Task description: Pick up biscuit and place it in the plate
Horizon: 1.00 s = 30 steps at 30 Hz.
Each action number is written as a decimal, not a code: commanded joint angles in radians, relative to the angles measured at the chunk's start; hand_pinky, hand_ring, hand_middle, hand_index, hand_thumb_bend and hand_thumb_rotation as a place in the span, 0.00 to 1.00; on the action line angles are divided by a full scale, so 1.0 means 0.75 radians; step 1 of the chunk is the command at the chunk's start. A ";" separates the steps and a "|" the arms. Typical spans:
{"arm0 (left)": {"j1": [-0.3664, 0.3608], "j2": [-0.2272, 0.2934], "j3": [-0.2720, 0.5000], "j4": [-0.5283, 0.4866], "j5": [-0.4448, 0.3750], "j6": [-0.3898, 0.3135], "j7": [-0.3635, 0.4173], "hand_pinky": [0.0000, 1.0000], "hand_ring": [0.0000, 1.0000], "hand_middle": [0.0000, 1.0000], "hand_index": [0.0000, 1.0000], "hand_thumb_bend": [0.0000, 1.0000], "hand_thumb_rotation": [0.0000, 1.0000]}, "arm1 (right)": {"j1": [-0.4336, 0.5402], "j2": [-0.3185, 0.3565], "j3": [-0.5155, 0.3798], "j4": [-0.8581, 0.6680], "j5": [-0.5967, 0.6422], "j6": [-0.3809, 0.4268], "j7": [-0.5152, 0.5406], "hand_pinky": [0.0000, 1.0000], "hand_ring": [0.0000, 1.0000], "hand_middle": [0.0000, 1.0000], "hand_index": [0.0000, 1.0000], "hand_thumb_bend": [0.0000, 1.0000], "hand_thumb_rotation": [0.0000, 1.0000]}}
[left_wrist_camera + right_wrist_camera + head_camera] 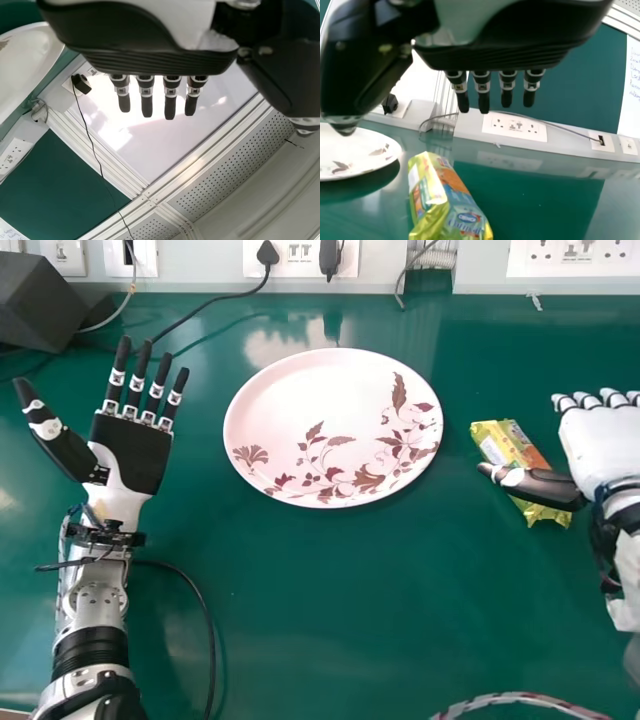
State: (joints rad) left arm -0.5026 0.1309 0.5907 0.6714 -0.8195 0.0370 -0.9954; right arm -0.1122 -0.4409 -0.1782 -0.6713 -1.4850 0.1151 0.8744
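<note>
Head view: you have the biscuit packet [510,446] lying aslant on the green table [330,620], to the right of the plate [300,405] and apart from its rim. Wrapper yellow, with an orange patch. The right wrist view gives you more of its printed side, with blue and green in it, and its crimped end.

Right hand [600,445] at the right side of the head view, beside the packet. Its thumb [545,488] reaches across the packet as you look down on it; whether the two touch, you cannot tell. Fingers released: you see them extended, side by side, in the right wrist view, curled round nothing.

Left hand [133,450] on the far side of the plate from the packet, palm up, thumb spread outward. Fingers released here too, straight and fanned, pointing toward the back of the table. The left wrist view shows you the same straight fingers.

Plate: pale pink, broad, with brown leaves and flowers along its near and right parts. Behind it you have a wall strip with sockets [300,254] and a black plug [267,253], its cable running down onto the table. Dark box [40,300] at the back left. A striped cable [520,698] curves along the near edge.
</note>
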 commanded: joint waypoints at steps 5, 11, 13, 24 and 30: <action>0.105 -0.050 -0.019 0.065 0.019 0.021 0.006 1.00 1.00 1.00 1.00 1.00 0.60 | -0.030 -0.018 0.022 0.031 0.001 0.018 0.027 1.00 1.00 1.00 1.00 1.00 0.31; 0.111 -0.045 -0.020 0.066 0.009 0.051 -0.018 1.00 1.00 1.00 1.00 1.00 0.59 | -0.038 -0.034 0.031 0.052 0.002 0.022 0.041 1.00 1.00 1.00 1.00 1.00 0.26; 0.111 -0.040 -0.019 0.069 0.004 0.070 -0.027 1.00 0.99 1.00 1.00 1.00 0.59 | -0.042 -0.043 0.040 0.066 -0.006 0.021 0.039 1.00 1.00 1.00 1.00 1.00 0.23; 0.094 -0.025 -0.006 0.084 -0.006 0.133 -0.038 1.00 0.98 1.00 1.00 1.00 0.61 | -0.066 -0.111 0.091 0.149 0.000 0.018 0.067 1.00 1.00 1.00 1.00 1.00 0.10; 0.079 -0.028 -0.002 0.096 -0.010 0.127 -0.058 1.00 0.97 0.99 1.00 1.00 0.64 | -0.080 -0.158 0.132 0.236 -0.004 0.010 0.050 1.00 1.00 1.00 1.00 1.00 0.07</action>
State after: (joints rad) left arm -0.5087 0.1508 0.5827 0.6814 -0.8129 0.1145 -1.0358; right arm -0.1666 -0.5450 -0.0912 -0.5101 -1.4865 0.1267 0.9219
